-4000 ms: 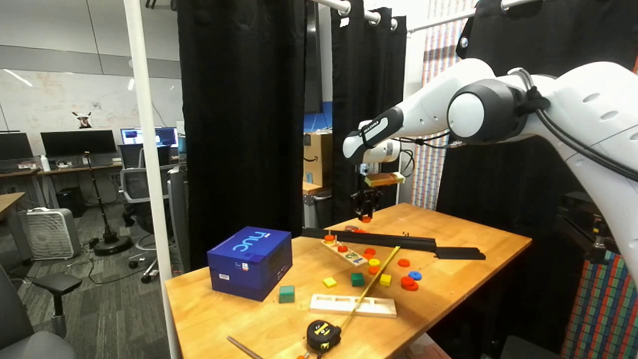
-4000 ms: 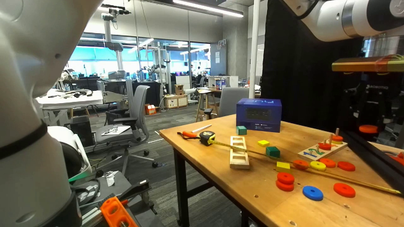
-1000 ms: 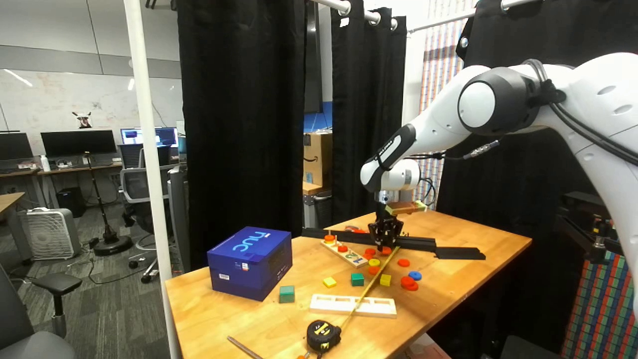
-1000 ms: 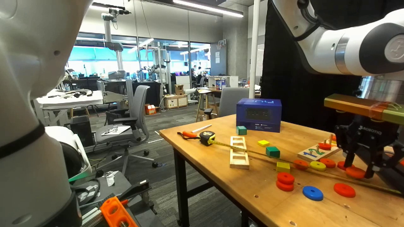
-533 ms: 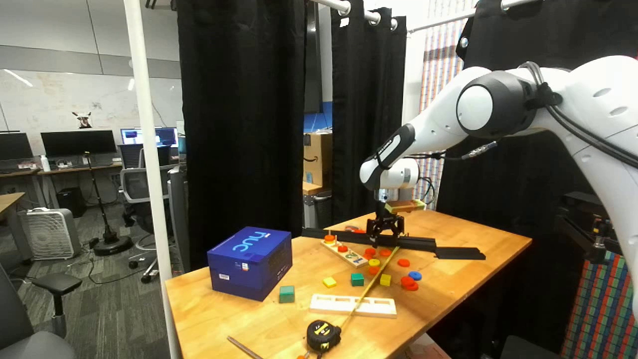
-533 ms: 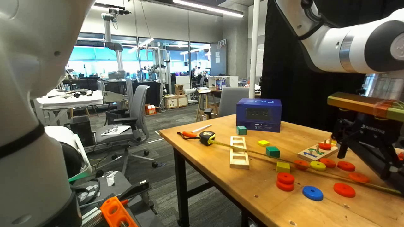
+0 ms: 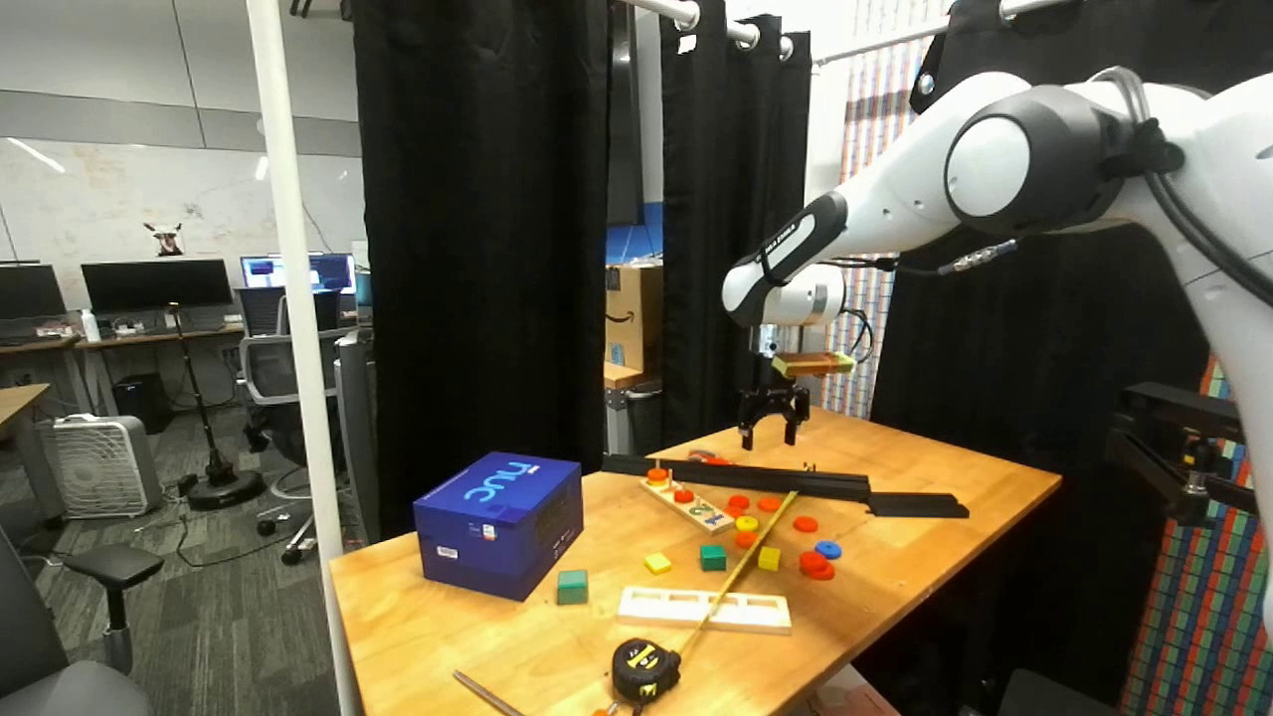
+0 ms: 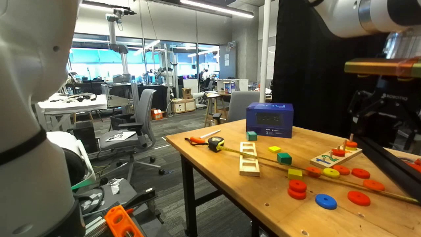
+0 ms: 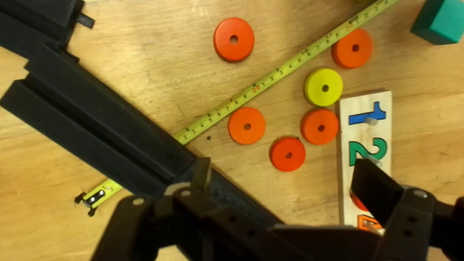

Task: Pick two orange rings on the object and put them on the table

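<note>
My gripper (image 7: 769,438) hangs well above the table (image 7: 925,457), jaws wide apart, nothing between its fingers. In the wrist view an orange ring (image 9: 238,132) lies flat on the wood beside the yellow tape, ahead of the jaws. More orange-red rings lie around it, such as a redder ring (image 9: 287,163) close to the peg board (image 9: 346,174). On that board, in an exterior view, one orange ring (image 8: 337,153) sits on a peg and another ring (image 8: 350,144) sits over a yellow one. My right finger partly covers the board in the wrist view.
A long black bar (image 7: 726,475) runs across the table under my left finger. The tape measure (image 7: 644,668) has its blade stretched among the rings. Also there are a blue box (image 7: 497,527), a wooden frame (image 7: 706,625), a blue ring (image 8: 321,204) and green and yellow blocks.
Four seconds ago my gripper carried an orange ring in the air. One second ago it was down at the table around that ring. It has since opened, left the ring there and risen.
</note>
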Controlling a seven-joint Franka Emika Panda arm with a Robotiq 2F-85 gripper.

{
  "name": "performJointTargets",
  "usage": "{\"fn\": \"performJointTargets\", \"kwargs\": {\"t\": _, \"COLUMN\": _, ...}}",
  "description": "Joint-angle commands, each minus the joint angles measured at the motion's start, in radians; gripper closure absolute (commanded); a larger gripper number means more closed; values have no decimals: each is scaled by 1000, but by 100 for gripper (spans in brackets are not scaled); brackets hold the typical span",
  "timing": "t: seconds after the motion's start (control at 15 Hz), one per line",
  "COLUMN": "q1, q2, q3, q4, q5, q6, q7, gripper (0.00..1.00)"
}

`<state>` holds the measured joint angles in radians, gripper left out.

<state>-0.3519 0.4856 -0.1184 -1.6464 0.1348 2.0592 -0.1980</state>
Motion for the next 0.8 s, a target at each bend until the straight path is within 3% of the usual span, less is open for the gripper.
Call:
{"fn": "performJointTargets", "kwargs": {"t": 0.0, "q1": 34, "q2": -204, "q3": -19, "q4": -106, "q5": -16, "q6": -80, "q7": 22, "gripper": 0}}
{"fn": "performJointTargets", "kwargs": {"t": 0.73, "q1": 170, "q2": -667, "q3": 3, "q4": -357, "q5": -138, "q6": -295, "q7": 70, "gripper": 0}}
